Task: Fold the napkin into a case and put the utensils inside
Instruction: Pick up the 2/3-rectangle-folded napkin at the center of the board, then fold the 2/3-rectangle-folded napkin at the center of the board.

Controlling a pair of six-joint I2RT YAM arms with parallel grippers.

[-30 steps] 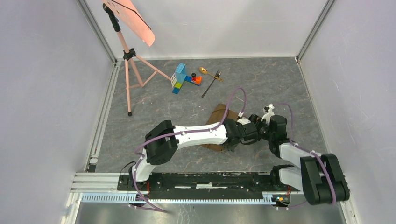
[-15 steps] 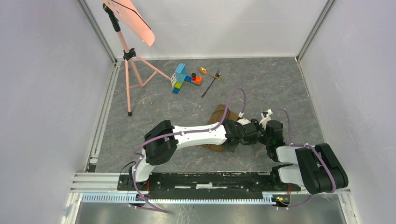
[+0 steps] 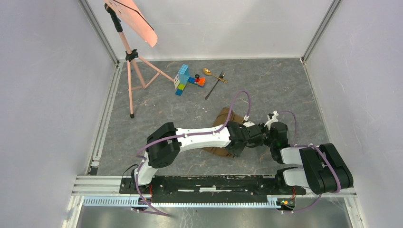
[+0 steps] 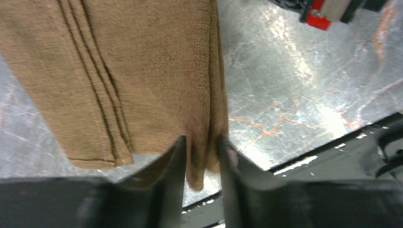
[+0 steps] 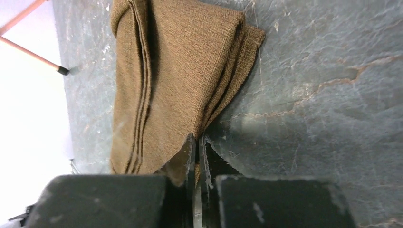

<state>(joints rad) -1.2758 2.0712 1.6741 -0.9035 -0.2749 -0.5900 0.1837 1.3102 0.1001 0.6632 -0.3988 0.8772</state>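
R hand [image 5: 196,142] from wide to tight pinch on napkin [image 5: 180,71] corner; L hand [image 4: 200,145] narrow round edge.

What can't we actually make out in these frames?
- Top view: napkin mostly under the left arm, folds hidden; spoon and fork too small for detail.
- Left wrist: napkin cut off by top edge; whether the left tool grips the corner between its fingers, unclear.
- Right wrist: right tool pinches the napkin edge; layers caught hidden by its fingers.
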